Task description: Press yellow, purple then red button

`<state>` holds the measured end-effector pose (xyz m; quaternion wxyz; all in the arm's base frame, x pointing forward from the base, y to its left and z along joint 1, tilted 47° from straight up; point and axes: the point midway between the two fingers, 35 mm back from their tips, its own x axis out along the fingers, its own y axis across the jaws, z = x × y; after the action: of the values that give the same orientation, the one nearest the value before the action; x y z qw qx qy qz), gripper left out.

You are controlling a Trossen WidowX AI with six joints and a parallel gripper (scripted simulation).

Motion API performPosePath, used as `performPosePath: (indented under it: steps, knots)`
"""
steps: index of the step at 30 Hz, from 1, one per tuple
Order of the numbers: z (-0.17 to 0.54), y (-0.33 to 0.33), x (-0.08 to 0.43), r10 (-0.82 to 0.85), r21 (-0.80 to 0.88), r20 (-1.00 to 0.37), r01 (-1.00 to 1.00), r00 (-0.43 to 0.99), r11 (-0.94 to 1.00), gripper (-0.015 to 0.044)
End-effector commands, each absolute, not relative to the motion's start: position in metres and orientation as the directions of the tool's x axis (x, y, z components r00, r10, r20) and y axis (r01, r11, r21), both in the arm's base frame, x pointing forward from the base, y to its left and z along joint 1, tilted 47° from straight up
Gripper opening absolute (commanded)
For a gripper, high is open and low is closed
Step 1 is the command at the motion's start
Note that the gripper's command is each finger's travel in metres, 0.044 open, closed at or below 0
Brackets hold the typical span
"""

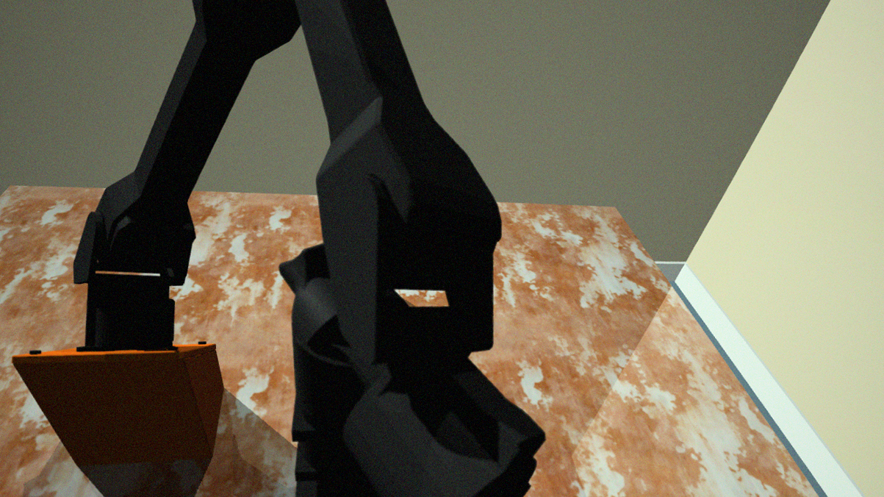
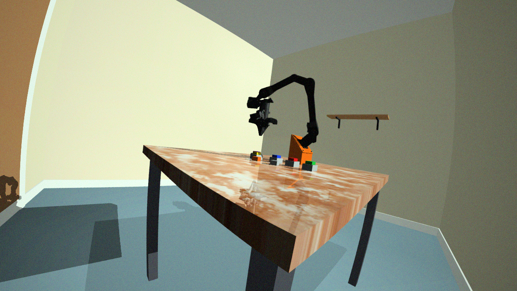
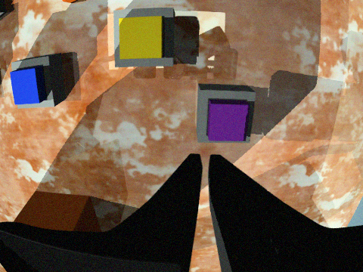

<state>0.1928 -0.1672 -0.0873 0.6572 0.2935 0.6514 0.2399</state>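
The yellow button [image 3: 141,38] [image 2: 257,153] stands up on its grey base at the top of the wrist view. The purple button [image 3: 228,121] stands raised on its grey base right of centre in the wrist view; I cannot make it out in the exterior view. The red button [image 2: 293,159] sits on its grey base between the blue and green ones, outside the wrist view. My gripper [image 3: 203,164] [image 2: 261,135] is shut and empty, with a thin gap between the fingers. It hangs high above the table, its tips just below the purple button in the wrist view.
The blue button [image 2: 276,156] [image 3: 25,86] stands between yellow and red. The green button [image 2: 310,163] is beyond red. An orange block [image 2: 256,159] lies in front of the yellow button in the exterior view. The orange arm base [image 1: 114,403] [image 2: 295,148] stands behind the buttons.
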Motion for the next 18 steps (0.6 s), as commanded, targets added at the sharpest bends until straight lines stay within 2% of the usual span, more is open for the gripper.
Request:
performPosePath:
  steps: [1, 7, 13, 18]
  knots:
    - [-0.039, -0.131, 0.222, 0.684, 0.684, -0.729, 0.064, 0.034, 0.726, 0.0020]
    - [0.025, -0.066, 0.242, 0.687, 0.688, -0.726, 0.064, 0.040, 0.723, 0.0020]
    - [0.083, 0.003, 0.234, 0.717, 0.718, -0.696, 0.045, 0.040, 0.694, 0.0020]
    - [0.093, 0.017, 0.229, 0.726, 0.727, -0.687, 0.041, 0.037, 0.686, 0.0020]
